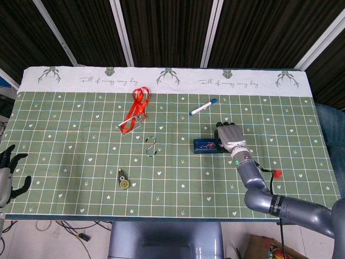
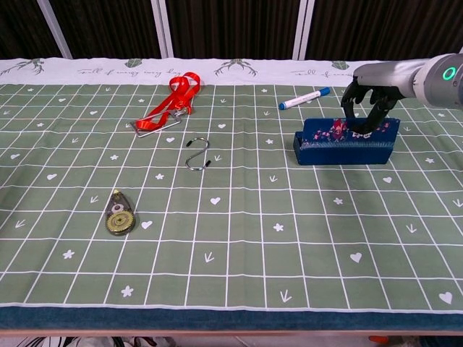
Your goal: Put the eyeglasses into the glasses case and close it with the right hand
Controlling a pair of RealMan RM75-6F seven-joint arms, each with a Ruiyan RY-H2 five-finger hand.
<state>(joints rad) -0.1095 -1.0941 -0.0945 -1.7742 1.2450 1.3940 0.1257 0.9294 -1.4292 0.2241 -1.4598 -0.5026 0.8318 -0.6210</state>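
Note:
The dark blue floral glasses case (image 2: 340, 143) lies right of the table's middle, its lid tilted up nearly upright; the head view shows the case (image 1: 206, 145) from above. My right hand (image 2: 369, 101) hooks its fingers over the lid's top edge at the case's right end, and my right hand (image 1: 230, 137) covers that end from above. No eyeglasses are visible; the inside of the case is hidden by the lid. My left hand (image 1: 7, 171) hangs at the table's near left edge, fingers apart, holding nothing.
A blue-capped marker (image 2: 305, 98) lies just behind the case. A red lanyard (image 2: 170, 105), a metal S-hook (image 2: 198, 154) and a correction tape roller (image 2: 119, 215) are spread over the left half. A small red object (image 1: 277, 174) sits near my right forearm.

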